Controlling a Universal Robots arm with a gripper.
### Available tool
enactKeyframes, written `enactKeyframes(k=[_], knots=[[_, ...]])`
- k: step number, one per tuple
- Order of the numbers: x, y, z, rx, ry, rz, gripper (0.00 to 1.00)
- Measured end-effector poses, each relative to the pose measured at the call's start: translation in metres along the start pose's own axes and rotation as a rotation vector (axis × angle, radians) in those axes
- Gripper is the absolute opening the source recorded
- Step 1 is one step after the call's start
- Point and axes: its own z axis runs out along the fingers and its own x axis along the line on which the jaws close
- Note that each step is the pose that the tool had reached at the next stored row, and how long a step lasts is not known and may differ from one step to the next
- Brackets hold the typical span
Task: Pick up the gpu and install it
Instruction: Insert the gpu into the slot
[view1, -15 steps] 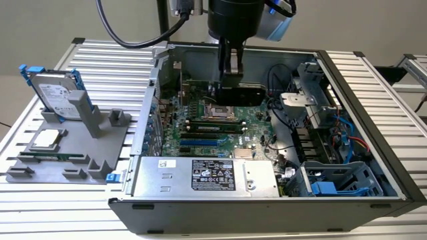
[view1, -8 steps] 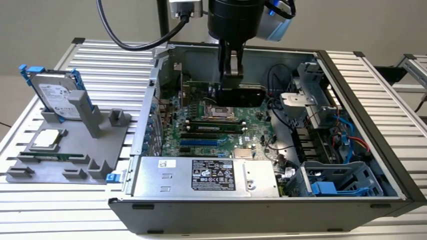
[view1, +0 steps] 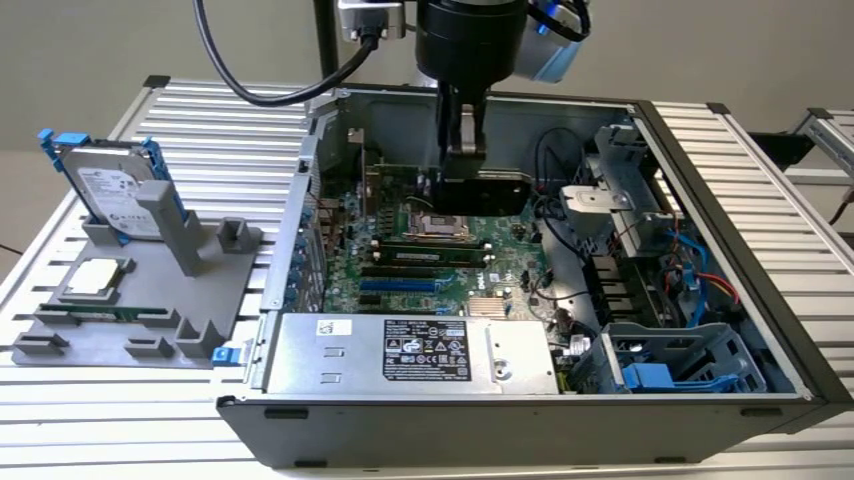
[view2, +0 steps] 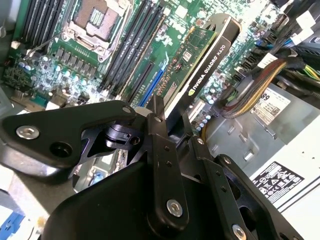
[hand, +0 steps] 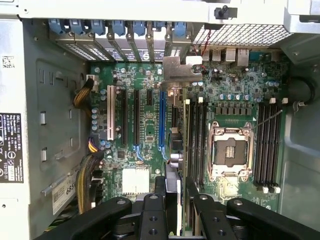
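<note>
1. The gripper (view2: 167, 117) is seen clamped on the gpu (view2: 200, 55) in the second wrist view, one finger on each face, so the card is carried on edge, hanging below the fingers.

2. In the exterior view the gripper (view1: 462, 160) and gpu (view1: 478, 192) are held inside the open computer case (view1: 747, 200), just above the motherboard (view1: 427, 262) toward its far side, close to the CPU socket (view1: 438, 226).

3. In the first wrist view the card is caught edge-on, its silver end bracket (hand: 178, 70) pointing at the rear slot covers (hand: 115, 37). Its long axis looks parallel with the blue expansion slot (hand: 162, 122), which lies just beside the card's line; whether it's dead over it can't be told.

4. Room looks tight: memory slots (hand: 196, 142) sit right alongside the card, while the yellow cable bundle (hand: 87, 185) is well off on the other side of the slots. The bracket end has to clear the case's rear wall, so that's probably the fiddly edge.
</note>
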Motion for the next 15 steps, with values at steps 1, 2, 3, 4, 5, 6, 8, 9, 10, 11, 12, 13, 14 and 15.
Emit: enactKeyframes(k=[1, 2, 3, 4, 5, 6, 8, 9, 10, 11, 12, 13, 14, 15], knots=[[0.0, 0.0001, 0.0004, 0.0001, -0.0001, 0.0, 0.0], [0.0, 0.0001, 0.0007, 0.0003, -0.0001, 0.0, 0.0], [0.0, 0.0002, 0.0011, 0.0005, -0.0001, 0.0, 0.0], [0.0, 0.0003, 0.0015, 0.0008, 0.0, 0.0, 0.0], [0.0, 0.0005, 0.002, 0.0016, 0.0001, 0.0, 0.0], [-0.0001, 0.0006, 0.0026, 0.0024, 0.0003, 0.0, 0.0], [-0.0001, 0.0007, 0.0036, 0.0038, 0.0005, 0.0, 0.0], [-0.0001, 0.0008, 0.0041, 0.0042, 0.0004, 0.0, 0.0], [-0.0001, 0.0009, 0.0046, 0.0044, 0.0004, 0.0, 0.0], [-0.0001, 0.0009, 0.0051, 0.0045, 0.0004, 0.0, 0.0], [-0.0001, 0.001, 0.0055, 0.0045, 0.0004, 0.0, 0.0], [-0.0001, 0.001, 0.0058, 0.0045, 0.0004, 0.0, 0.0], [0.0, 0.001, 0.0062, 0.0045, 0.0005, 0.0, 0.0], [0.0, 0.001, 0.0065, 0.0045, 0.0005, 0.0, 0.0]])
